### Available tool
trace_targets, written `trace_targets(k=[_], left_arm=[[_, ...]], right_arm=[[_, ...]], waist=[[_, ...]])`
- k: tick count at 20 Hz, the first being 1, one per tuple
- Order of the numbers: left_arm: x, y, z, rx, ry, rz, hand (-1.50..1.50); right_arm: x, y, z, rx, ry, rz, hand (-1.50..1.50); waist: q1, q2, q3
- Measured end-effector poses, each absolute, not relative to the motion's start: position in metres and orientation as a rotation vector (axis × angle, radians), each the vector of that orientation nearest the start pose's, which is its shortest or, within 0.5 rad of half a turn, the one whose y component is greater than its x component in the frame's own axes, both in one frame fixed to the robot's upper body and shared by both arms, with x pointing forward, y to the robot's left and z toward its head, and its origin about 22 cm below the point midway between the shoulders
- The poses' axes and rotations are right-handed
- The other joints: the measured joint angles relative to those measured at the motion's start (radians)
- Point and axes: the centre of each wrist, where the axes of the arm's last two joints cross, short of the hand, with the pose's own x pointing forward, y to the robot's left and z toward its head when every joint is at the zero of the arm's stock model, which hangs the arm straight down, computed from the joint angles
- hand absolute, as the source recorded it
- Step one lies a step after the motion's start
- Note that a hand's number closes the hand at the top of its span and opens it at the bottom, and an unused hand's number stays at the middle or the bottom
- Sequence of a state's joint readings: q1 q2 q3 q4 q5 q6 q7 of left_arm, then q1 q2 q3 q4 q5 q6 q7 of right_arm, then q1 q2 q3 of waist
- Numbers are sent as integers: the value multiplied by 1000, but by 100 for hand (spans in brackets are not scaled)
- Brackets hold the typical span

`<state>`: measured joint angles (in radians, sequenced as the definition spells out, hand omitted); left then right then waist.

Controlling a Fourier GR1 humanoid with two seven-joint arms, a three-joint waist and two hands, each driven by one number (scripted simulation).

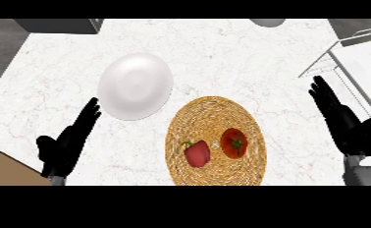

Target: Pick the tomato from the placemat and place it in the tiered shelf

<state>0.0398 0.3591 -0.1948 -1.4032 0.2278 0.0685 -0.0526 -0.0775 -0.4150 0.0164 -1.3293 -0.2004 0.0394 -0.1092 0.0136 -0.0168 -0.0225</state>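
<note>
A red tomato [234,143] with a green stem lies on the round woven placemat [214,114], right of a red bell pepper [196,153]. The white wire tiered shelf [340,60] stands at the counter's far right, partly cut off by the view's edge. My right hand [340,119] is open with straight fingers, right of the placemat and just in front of the shelf, well apart from the tomato. My left hand [69,141] is open at the lower left, fingers pointing up, holding nothing.
A white plate [135,85] lies on the marble counter [239,55] up-left of the placemat. A grey round object [268,22] shows at the far edge. A dark box [58,25] sits at the back left corner.
</note>
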Motion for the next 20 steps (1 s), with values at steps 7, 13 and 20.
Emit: trace_targets(k=[7,13,20], left_arm=[[263,284,14,85,-1508,-116,0],[288,276,46,70,-1545,-78,0],[295,273,60,82,-1534,-62,0]], right_arm=[[308,-283,75,72,-1920,440,150],[331,-264,63,470,-1907,384,-150],[336,-284,87,698,-1916,653,-150]], waist=[[14,12,20],[14,23,25],[-8,18,23]])
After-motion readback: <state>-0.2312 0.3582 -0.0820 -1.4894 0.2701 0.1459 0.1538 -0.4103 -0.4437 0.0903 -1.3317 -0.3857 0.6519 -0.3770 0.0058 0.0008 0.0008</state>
